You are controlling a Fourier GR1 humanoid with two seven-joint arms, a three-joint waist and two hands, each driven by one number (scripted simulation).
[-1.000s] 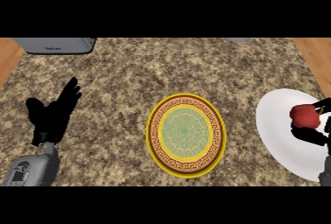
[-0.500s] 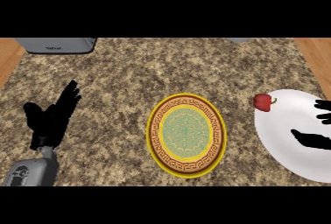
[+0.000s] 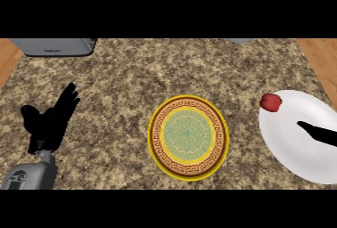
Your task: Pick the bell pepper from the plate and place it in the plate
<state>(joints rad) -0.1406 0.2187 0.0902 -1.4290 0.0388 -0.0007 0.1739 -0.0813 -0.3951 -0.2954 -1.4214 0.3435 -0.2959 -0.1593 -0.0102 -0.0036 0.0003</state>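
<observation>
A red bell pepper [image 3: 270, 101] lies free on the upper left rim of the white plate [image 3: 296, 156] at the right. Only a straight black finger of my right hand [image 3: 320, 133] shows, coming in from the right edge over the white plate, below and right of the pepper and apart from it. A yellow plate with a brown patterned band and green middle [image 3: 188, 136] sits in the centre of the counter with nothing on it. At the left my left hand [image 3: 50, 122] rests open, fingers up, holding nothing.
A grey appliance [image 3: 52, 46] stands at the back left and a small grey object [image 3: 240, 40] at the back edge. Wooden floor [image 3: 322, 62] shows beyond the counter's right and left sides.
The pepper left my right hand and now lies at the white plate's upper left rim. My right hand has drawn back toward the right edge. The left hand barely shifted.
</observation>
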